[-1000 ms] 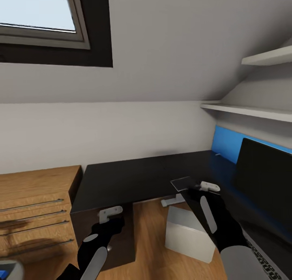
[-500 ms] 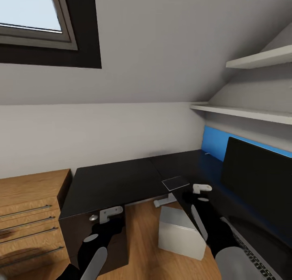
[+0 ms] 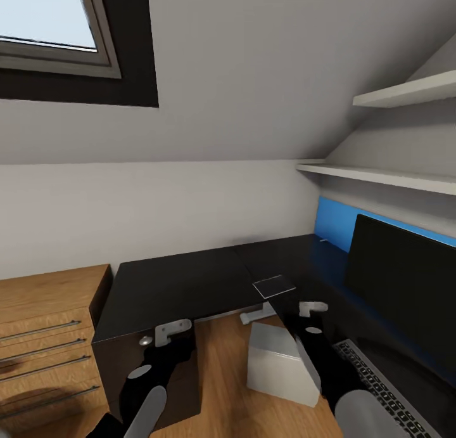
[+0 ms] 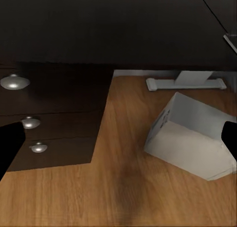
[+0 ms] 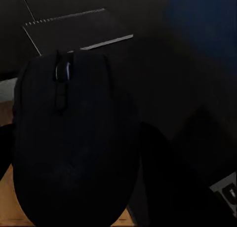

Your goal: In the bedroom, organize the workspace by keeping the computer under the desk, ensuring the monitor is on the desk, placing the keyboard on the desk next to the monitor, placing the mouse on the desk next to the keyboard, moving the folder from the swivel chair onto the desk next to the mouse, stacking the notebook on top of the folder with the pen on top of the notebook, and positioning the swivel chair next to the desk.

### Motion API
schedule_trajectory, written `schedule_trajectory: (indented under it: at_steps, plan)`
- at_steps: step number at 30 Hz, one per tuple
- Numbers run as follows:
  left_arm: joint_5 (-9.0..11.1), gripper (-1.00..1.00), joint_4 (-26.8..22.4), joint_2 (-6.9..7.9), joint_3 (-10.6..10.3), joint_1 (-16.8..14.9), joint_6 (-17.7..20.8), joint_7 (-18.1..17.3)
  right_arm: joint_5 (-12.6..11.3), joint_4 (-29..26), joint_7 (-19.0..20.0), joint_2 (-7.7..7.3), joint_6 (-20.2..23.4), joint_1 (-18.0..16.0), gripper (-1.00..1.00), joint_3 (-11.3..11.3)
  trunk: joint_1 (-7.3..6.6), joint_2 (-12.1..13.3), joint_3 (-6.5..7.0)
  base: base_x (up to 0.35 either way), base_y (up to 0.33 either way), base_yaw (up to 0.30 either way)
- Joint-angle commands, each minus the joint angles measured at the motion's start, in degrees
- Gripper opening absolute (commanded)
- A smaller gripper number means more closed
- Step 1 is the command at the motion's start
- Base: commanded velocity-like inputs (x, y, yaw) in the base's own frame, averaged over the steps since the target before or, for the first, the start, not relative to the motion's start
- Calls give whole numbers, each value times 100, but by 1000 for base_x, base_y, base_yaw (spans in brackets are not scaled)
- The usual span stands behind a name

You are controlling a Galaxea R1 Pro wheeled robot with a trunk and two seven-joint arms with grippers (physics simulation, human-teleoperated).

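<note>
My right gripper is shut on the black mouse and hovers over the inner edge of the black L-shaped desk. Just beyond it, the small notebook lies flat on the desk. The wide black monitor stands at the right, with the keyboard in front of it. On the floor under the desk rests the light grey computer, tilted. My left gripper is open and empty beside the drawer pedestal. The folder and swivel chair are out of view.
A light wood cabinet with bar handles stands left of the desk. White shelves hang above the monitor, and a blue panel runs behind it. A white desk foot sits on the wood floor near the computer.
The head view swung right, bringing more of the monitor and keyboard into view. My right gripper with the mouse drew back slightly from the notebook. The left gripper barely moved.
</note>
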Motion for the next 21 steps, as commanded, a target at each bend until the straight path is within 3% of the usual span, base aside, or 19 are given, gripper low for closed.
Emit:
schedule_trajectory:
  at_steps: [1,4,5,7,10,16,21]
  plan:
    - [48,100,-48,1,-23,22,7,55,-22,158,-48,-34,-4,-22,-100,17,0,-6,-8,0,0,0]
    - [43,100,-100,4,-157,68,-13,56,-40,725,-55,-146,-142,-250,-100,-8,0,-6,-8,0,0,0]
    - [43,100,-109,4,-203,79,-25,56,-54,1157,-57,-229,-214,-461,-100,-78,0,-6,-8,0,0,0]
    - [41,100,-113,5,-231,88,-32,56,-79,1729,-59,-366,-337,-752,-100,-276,0,-6,-8,0,0,0]
    - [42,100,-117,5,-253,96,-44,56,-125,2606,-60,-593,-587,-1301,-100,-814,0,-6,-8,0,0,0]
    - [44,100,-118,5,-284,100,-63,56,-137,2836,-60,-651,-657,-1462,-100,-998,0,-6,-8,20,0,0]
    - [44,100,-118,5,-371,104,-134,56,-145,2863,-60,-657,-661,-1478,-100,-1021,0,-6,-8,248,0,0]
